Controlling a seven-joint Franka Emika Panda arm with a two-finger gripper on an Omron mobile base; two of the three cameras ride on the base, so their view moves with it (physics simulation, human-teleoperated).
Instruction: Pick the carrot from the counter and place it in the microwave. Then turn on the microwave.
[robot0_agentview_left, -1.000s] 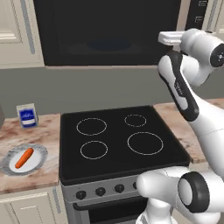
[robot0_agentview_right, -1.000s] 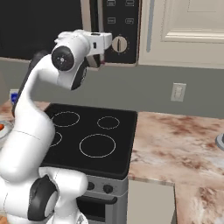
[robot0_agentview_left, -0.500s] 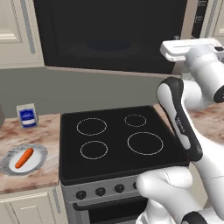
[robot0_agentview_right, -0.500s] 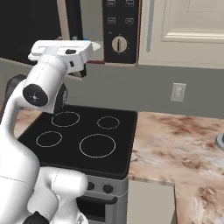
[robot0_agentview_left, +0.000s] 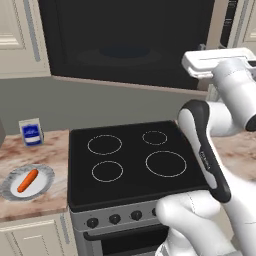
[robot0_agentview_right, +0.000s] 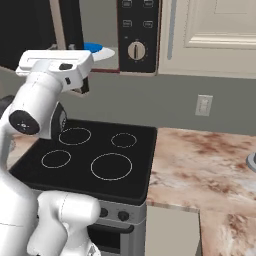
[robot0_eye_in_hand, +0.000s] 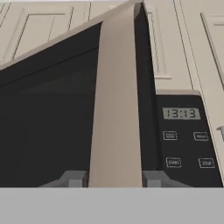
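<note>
The carrot (robot0_agentview_left: 27, 180) lay on a plate (robot0_agentview_left: 44, 175) on the counter (robot0_agentview_left: 30, 202), far left of the claw (robot0_eye_in_hand: 115, 178), whose fingers stood apart astride the microwave (robot0_eye_in_hand: 183, 140) door's edge (robot0_eye_in_hand: 117, 109).

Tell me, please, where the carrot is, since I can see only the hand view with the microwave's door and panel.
Observer: The carrot lies on a grey plate on the counter, left of the stovetop.
Operator: Thank you. Is the microwave open enough to load?
Observer: From the right base view, the microwave has its door swung out, and the blue-and-white plate inside is exposed.
Operator: Is anything near the carrot's plate?
Observer: A small blue-and-white box stands upright behind it, near the wall.
</note>
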